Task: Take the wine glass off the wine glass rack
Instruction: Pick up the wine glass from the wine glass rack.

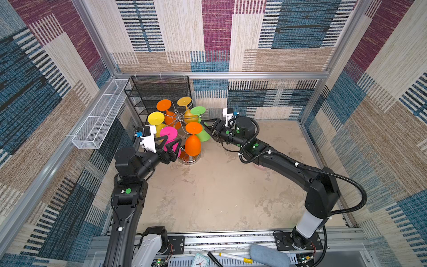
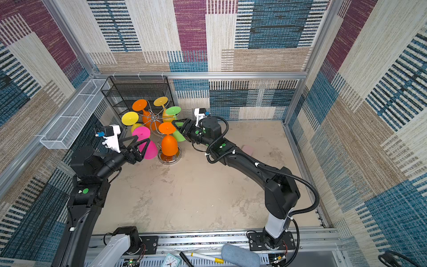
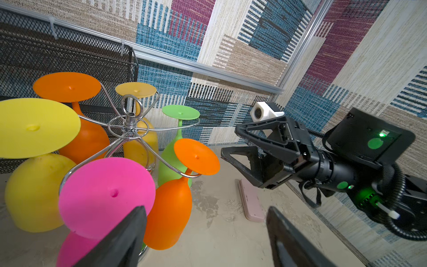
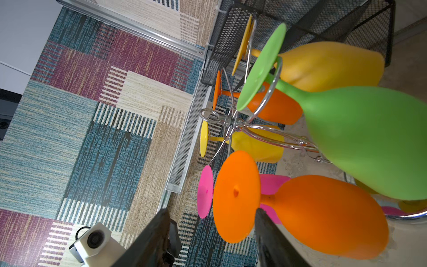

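Note:
The chrome wine glass rack (image 1: pixel 179 119) stands on its round base (image 1: pixel 189 159) at the back left, with several coloured wine glasses hanging bowl-down from its arms. My right gripper (image 4: pixel 211 211) is open, and the round foot of the front orange glass (image 4: pixel 235 196) is just ahead of its fingertips, next to the green glass (image 4: pixel 369 143). In both top views this gripper (image 1: pixel 203 124) reaches the rack from the right. My left gripper (image 3: pixel 205 209) is open beside the pink glass (image 3: pixel 106 196); it sits at the rack's left front (image 1: pixel 173 138).
A black mesh shelf unit (image 1: pixel 159 92) stands right behind the rack. A long white mesh basket (image 1: pixel 101 115) hangs on the left wall. A flat pink object (image 3: pixel 251 201) lies on the floor under the right arm. A clock, markers and a grey cloth (image 1: pixel 269 255) rest on the front rail.

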Action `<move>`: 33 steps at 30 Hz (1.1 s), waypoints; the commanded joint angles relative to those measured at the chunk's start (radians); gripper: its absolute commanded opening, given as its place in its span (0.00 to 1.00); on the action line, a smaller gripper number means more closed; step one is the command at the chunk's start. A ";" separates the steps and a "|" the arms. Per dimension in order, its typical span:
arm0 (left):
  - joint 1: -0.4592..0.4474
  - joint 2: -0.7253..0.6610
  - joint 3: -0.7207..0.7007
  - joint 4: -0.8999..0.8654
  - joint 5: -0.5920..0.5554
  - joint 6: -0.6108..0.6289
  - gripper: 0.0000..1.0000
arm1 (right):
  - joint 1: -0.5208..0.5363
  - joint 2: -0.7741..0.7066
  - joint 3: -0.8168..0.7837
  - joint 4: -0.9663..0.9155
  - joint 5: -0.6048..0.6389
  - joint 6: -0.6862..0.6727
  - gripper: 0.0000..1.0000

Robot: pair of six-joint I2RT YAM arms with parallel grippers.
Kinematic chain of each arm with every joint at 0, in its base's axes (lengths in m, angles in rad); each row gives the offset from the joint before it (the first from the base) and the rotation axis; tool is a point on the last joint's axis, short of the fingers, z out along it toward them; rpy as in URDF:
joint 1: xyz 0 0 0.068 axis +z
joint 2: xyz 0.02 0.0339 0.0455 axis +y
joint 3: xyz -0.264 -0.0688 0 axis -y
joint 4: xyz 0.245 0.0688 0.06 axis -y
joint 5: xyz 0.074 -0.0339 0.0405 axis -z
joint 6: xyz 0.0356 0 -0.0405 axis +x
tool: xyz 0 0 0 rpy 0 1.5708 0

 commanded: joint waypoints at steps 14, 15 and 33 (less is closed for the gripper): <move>-0.018 0.005 -0.001 0.039 -0.005 0.054 0.84 | 0.002 0.088 0.045 0.038 -0.050 0.033 0.48; -0.019 0.005 -0.003 0.039 -0.006 0.053 0.84 | 0.003 0.095 0.050 0.041 -0.053 0.036 0.46; -0.029 0.006 -0.003 0.039 -0.006 0.056 0.83 | 0.007 0.113 0.080 0.059 -0.063 0.054 0.20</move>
